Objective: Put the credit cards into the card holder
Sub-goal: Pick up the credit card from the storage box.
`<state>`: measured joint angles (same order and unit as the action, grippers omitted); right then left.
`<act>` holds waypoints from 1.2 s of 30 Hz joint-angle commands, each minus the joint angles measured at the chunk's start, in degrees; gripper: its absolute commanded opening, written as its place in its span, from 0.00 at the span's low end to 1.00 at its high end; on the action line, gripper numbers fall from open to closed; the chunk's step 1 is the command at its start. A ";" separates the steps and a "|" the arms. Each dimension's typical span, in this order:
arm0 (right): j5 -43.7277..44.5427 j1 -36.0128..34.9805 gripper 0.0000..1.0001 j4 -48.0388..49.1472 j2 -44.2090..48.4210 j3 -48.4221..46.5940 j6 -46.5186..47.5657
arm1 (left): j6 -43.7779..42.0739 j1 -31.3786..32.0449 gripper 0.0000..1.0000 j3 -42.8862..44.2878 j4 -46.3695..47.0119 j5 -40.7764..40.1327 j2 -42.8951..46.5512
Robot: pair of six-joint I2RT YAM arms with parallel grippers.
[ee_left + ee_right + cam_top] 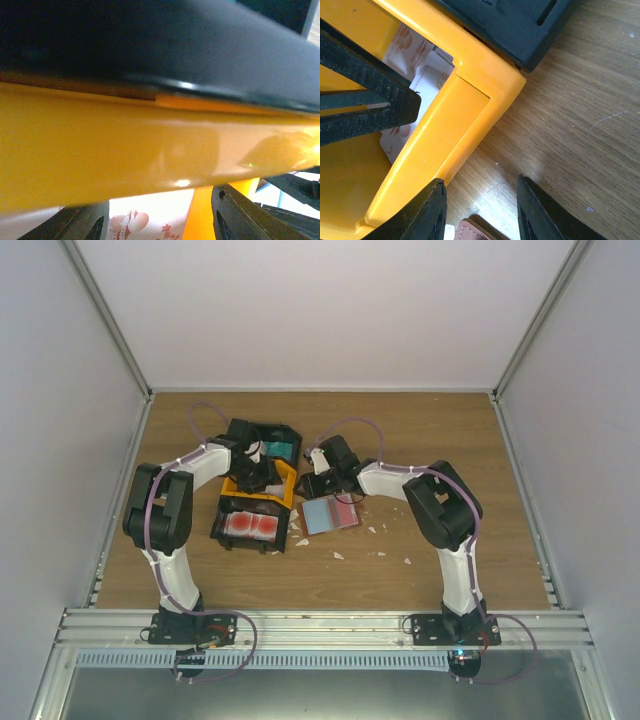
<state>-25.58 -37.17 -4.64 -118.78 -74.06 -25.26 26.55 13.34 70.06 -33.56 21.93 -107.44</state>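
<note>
What my next move turns on is how the card holder sits relative to the right jaws. It lies opened flat about the middle of the table, its long side running roughly left to right with a slight tilt. The right jaws hang at its far edge. In the right wrist view only a reddish-brown corner of it shows, low between the two fingers, so the holder lies on the near side of those jaws, towards the arm bases. They stand apart over bare wood, gripping nothing I can see. The right arm is plainly the nearer one to the holder.

The left jaws are down inside the yellow bin, just left of the holder, over the pale cards lying there. The bin wall fills the left wrist view, with a pale printed card showing between the fingers at the bottom. I cannot tell whether they pinch it or merely straddle it.

Red cards sit in a black bin towards the near edge, and teal cards in another farther back. I can make out no card in the holder yet. My guess is that a card must travel rightward from the yellow bin while the right arm steadies the holder.
</note>
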 commanded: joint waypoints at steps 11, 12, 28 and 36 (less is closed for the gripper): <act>-3.34 -0.79 0.39 -0.36 -3.58 -3.37 2.15 | -1.46 2.28 0.55 0.13 2.79 8.15 1.70; -3.33 -0.80 0.39 -0.44 -3.62 -3.36 2.21 | -1.36 2.34 0.55 -0.14 2.92 8.08 2.19; -2.98 -0.73 0.36 -0.63 -4.00 -3.37 1.61 | -1.23 3.93 0.47 0.36 0.30 7.12 6.41; -1.96 -0.66 0.35 -0.67 -3.61 -3.08 0.97 | -1.70 3.97 0.42 0.75 -0.32 2.46 6.16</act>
<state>-28.64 -37.08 -4.62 -120.84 -76.84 -24.05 25.87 17.08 69.95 -33.98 26.13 -102.39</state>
